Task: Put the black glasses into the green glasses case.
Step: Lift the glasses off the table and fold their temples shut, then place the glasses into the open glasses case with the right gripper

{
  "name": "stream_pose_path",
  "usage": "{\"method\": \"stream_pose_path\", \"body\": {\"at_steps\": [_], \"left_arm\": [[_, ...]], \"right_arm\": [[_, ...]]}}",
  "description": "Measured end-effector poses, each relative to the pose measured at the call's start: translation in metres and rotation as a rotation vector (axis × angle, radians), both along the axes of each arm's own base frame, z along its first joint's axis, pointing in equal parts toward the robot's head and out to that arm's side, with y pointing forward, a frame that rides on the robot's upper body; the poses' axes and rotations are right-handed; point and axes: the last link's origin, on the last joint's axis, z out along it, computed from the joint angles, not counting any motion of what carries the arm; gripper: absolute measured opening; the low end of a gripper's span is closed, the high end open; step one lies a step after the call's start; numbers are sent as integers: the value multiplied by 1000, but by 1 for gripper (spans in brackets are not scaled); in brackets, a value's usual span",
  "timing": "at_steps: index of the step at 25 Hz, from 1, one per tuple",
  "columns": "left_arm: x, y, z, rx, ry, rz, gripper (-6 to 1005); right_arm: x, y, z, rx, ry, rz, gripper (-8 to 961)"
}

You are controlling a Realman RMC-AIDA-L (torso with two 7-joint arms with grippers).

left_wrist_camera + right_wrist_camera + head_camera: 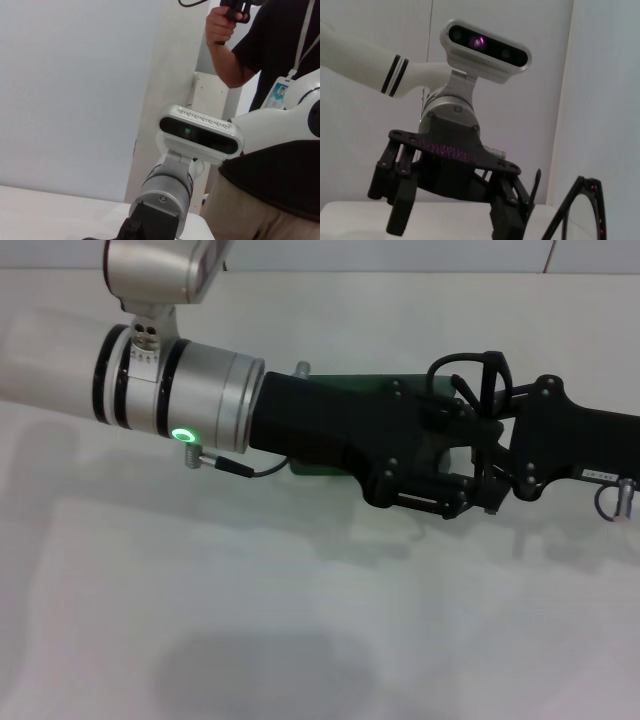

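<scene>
Flat on the white table [300, 620], mostly hidden beneath black gripper hardware: the green glasses case [322, 466], only slivers of its dark green shell peeking out at the near and far edges; open or closed, impossible to tell. Stretched directly over the case from the robot's left side: the left gripper [462, 445], behind it a silver wrist with a lit green ring. Seen from the right wrist, jaws spread wide, nothing between them, a grey camera bar mounted above. Just past the case's right end, coming in from the robot's right and meeting the left gripper nearly tip to tip: the right gripper [500, 440]; jaws nearly closed. At that same meeting point, above the case's right end and raised off the table: the black glasses [492, 362], thin wire rim and curved temple arms standing up over the gripper tips, not inside the case. Clamped by the right gripper. In the right wrist view, close at the edge beside the left gripper. Beyond the case, off the table, in the left wrist view: a person [280, 165] in a dark shirt, one hand raised around a handheld device.
</scene>
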Motion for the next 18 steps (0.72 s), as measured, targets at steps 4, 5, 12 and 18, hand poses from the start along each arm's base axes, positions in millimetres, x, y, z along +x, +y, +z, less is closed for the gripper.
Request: {"method": "stream_pose_path", "body": {"at_steps": [4, 5, 12, 18], "left_arm": [[-2, 1, 2, 5, 6, 1, 622], [-3, 1, 2, 5, 7, 1, 622], [-4, 2, 5, 11, 15, -2, 622], [-6, 3, 6, 15, 18, 0, 622]], "right_arm": [[1, 0, 1, 1, -3, -1, 112], [1, 0, 1, 1, -4, 1, 112], [-2, -1, -5, -18, -23, 18, 112], [-1, -1, -5, -15, -21, 13, 111]]}}
